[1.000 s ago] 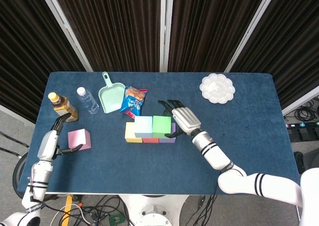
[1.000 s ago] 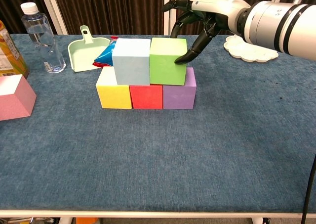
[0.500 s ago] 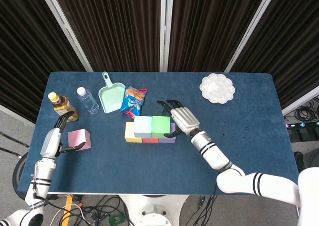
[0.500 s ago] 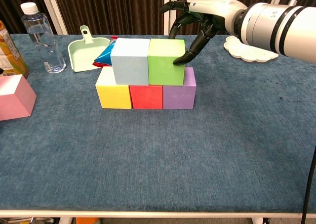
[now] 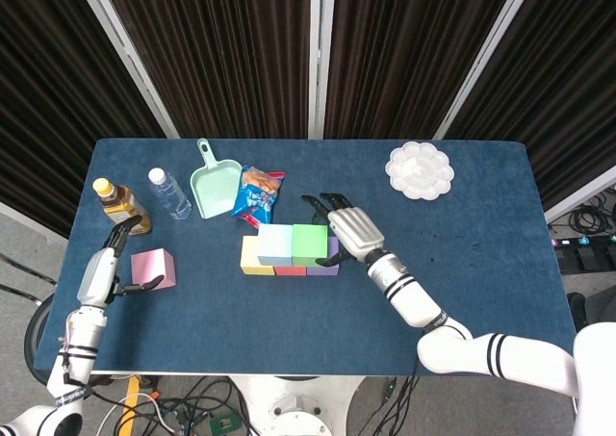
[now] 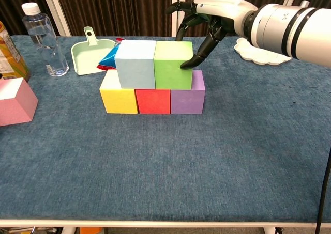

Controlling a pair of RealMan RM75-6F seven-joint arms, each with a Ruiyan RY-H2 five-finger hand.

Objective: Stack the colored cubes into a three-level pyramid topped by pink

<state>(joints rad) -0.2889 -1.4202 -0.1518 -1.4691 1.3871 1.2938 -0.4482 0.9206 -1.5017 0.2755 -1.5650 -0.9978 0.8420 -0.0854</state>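
Observation:
A yellow cube (image 6: 119, 98), a red cube (image 6: 152, 101) and a purple cube (image 6: 187, 99) form a row on the blue table. On top sit a light blue cube (image 6: 135, 64) and a green cube (image 6: 173, 64), side by side and touching. My right hand (image 6: 209, 17) hovers behind and right of the green cube, fingers spread, the thumb tip at its front face near the right edge. The pink cube (image 5: 153, 268) lies apart at the left. My left hand (image 5: 104, 268) is just left of it, open and holding nothing.
Along the back left stand a tea bottle (image 5: 120, 205), a water bottle (image 5: 169, 193), a mint dustpan (image 5: 215, 186) and a snack bag (image 5: 258, 195). A white flower-shaped dish (image 5: 420, 169) sits at the back right.
My right hand has nudged the green and light blue cubes slightly left along the bottom row. The left hand has barely moved.

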